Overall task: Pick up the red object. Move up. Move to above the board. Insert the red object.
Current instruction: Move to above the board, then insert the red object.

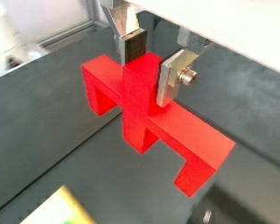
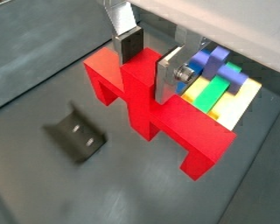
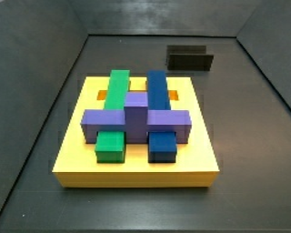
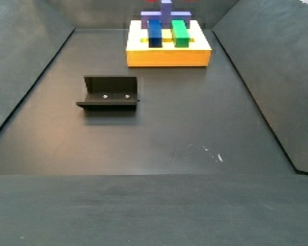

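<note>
In both wrist views the gripper is shut on the red object. Its two silver fingers clamp the central stem near the top, and the bar and end legs spread to either side. The piece hangs above the dark floor, touching nothing. The board is a thick yellow slab. In a wrist view it lies beyond the held piece and is partly hidden by it. Both side views show the board whole, but the gripper appears in neither, and only a bit of the red object shows at the top edge of one.
On the board sit a green block, a blue block and a purple cross block. The fixture stands on the floor apart from the board. Dark walls enclose the floor.
</note>
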Robot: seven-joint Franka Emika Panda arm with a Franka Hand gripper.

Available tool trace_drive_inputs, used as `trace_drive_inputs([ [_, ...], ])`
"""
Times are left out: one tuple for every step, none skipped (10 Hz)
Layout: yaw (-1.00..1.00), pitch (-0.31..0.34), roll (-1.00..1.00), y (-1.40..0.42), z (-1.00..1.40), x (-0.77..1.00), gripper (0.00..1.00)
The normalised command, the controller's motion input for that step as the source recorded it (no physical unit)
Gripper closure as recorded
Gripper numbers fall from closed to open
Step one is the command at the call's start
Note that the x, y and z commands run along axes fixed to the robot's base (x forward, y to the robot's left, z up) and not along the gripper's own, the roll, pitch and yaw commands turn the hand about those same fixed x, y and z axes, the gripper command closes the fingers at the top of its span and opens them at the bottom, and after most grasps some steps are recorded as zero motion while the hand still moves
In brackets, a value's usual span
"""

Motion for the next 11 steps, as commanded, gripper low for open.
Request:
trace_drive_inputs([
  [0.01,0.059,0.0,-1.4,0.15,0.16,1.0],
  [0.0,0.074,0.0,-1.4,0.15,0.16,1.0],
  [0.01,0.117,0.0,-1.4,0.15,0.2,1.0],
  [0.01,0.135,0.02,-1.4,0.15,0.22,1.0],
  [0.01,0.168,0.0,-1.4,0.18,0.28,1.0],
  [0.01,0.162,0.02,-0.82,0.11,0.18,1.0],
  [0.01,0.159,0.03,-0.43,0.07,0.13,1.0],
  [0.01,0.106,0.01,-0.18,0.04,0.08,1.0],
  [0.0,0.0,0.0,0.0,-0.02,0.0,1.0],
  [0.0,0.0,0.02,0.0,-0.13,0.0,1.0],
  [0.0,-0.054,0.06,0.08,-0.27,-0.02,1.0],
])
